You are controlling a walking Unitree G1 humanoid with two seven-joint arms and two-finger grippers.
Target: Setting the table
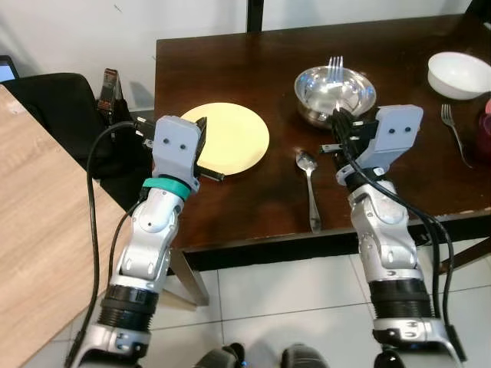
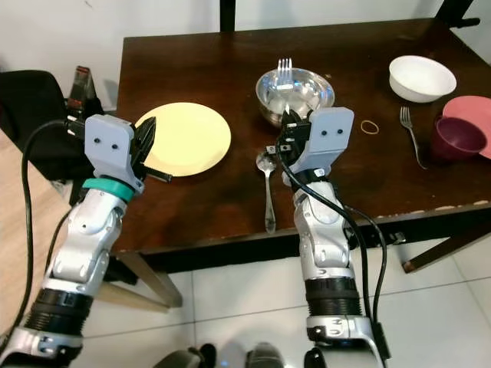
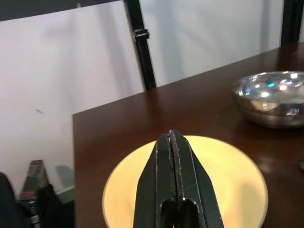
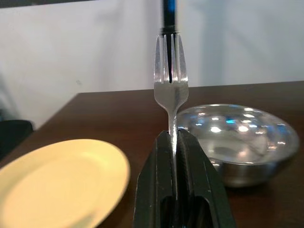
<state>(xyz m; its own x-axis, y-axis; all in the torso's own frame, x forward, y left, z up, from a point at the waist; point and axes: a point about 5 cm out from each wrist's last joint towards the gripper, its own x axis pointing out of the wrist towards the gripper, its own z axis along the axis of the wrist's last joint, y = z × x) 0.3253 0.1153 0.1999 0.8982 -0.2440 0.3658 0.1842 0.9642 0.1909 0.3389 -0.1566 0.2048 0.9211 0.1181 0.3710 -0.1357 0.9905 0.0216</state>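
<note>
A yellow plate (image 1: pixel 230 138) lies on the dark wooden table (image 1: pixel 230 61) near its left front. My left gripper (image 3: pixel 171 137) is shut with nothing in it and hovers over the plate's near edge. My right gripper (image 4: pixel 173 137) is shut on a fork (image 4: pixel 170 80), held by its handle with the tines pointing away, in front of a steel bowl (image 1: pixel 335 93). A spoon (image 1: pixel 311 192) lies on the table between the plate and my right arm.
A white bowl (image 1: pixel 460 74) and a second fork (image 1: pixel 454 130) sit at the right. A maroon cup (image 2: pixel 453 138), a pink plate (image 2: pixel 472 111) and a rubber band (image 2: pixel 370 127) lie near them. A black chair (image 1: pixel 61 107) stands left of the table.
</note>
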